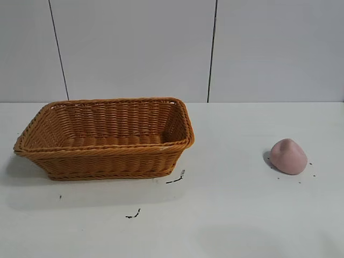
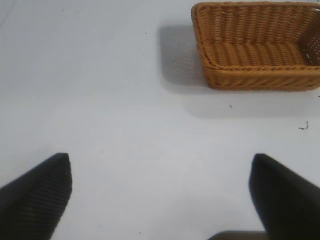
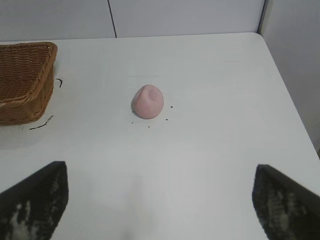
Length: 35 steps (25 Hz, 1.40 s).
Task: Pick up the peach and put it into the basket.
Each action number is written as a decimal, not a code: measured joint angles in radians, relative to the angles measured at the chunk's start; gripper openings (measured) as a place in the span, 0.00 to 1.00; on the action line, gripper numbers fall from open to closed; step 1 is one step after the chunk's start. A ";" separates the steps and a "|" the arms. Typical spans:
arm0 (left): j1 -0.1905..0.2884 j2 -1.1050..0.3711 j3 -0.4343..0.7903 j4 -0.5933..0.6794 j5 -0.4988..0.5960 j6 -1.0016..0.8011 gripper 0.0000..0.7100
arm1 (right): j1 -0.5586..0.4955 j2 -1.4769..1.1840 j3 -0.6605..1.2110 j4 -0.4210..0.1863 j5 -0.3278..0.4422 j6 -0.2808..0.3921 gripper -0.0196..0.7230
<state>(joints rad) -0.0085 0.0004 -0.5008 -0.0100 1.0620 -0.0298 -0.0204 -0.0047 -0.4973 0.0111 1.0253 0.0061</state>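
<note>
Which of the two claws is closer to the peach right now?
Right. The right claw is open with the peach ahead of it on the table. The left claw, also open, faces the basket, no peach in its view.

Pink peach (image 1: pixel 288 156) lies well right of wicker basket (image 1: pixel 105 159).

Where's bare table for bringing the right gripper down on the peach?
Bare white table surrounds the peach on every side, with a wide open stretch between it and the basket. Only small dark specks lie nearby. The right gripper is open, back from the peach; the left gripper is open, back from the basket.
</note>
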 joint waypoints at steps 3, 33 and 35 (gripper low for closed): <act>0.000 0.000 0.000 0.000 0.000 0.000 0.98 | 0.000 0.000 0.000 0.002 0.000 0.000 0.96; 0.000 0.000 0.000 0.000 0.000 0.000 0.98 | 0.004 1.624 -0.800 0.009 0.003 -0.034 0.96; 0.000 0.000 0.000 0.000 0.000 0.000 0.98 | 0.016 1.723 -0.863 0.007 -0.008 -0.038 0.96</act>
<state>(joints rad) -0.0085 0.0004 -0.5008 -0.0100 1.0620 -0.0298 -0.0047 1.7179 -1.3601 0.0186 1.0171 -0.0317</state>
